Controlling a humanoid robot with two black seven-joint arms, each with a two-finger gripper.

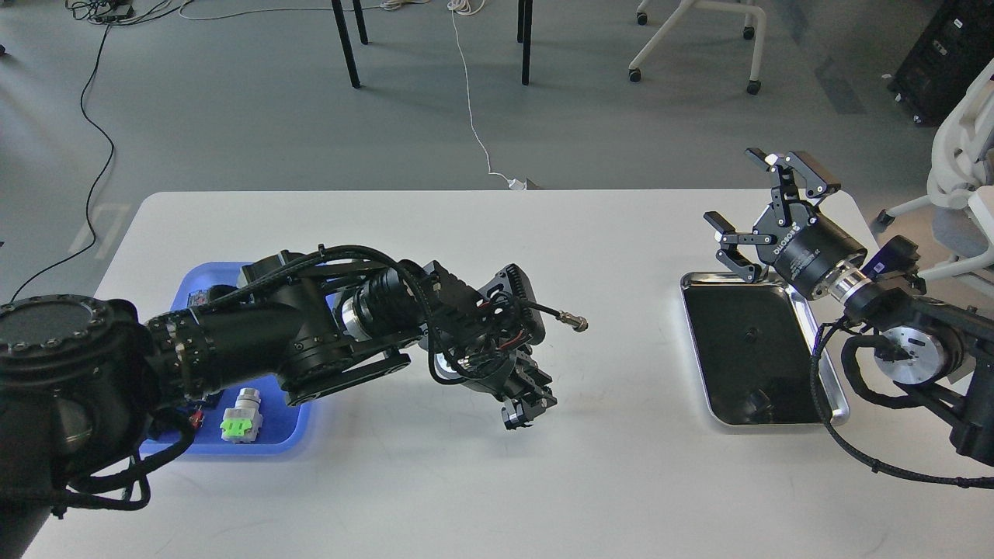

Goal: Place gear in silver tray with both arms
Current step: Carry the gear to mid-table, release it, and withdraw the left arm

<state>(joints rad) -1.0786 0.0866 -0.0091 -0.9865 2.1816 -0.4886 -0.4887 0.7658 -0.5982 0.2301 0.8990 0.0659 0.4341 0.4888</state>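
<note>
The silver tray (693, 341) lies on the white table at the right, and its dark mirror-like bottom holds nothing. My right gripper (765, 203) hovers open and empty above the tray's far edge, with its fingers spread wide. My left arm reaches from the left over the blue tray to the table's middle. My left gripper (528, 407) points down close to the tabletop, and it is dark and seen end-on. I cannot tell whether it holds anything. No gear shows clearly.
A blue plastic tray (299, 435) at the left holds a grey and green part (242, 419) and other small pieces, partly hidden by my left arm. The table's far edge (497, 192) has chair legs and a white cable on the floor beyond it.
</note>
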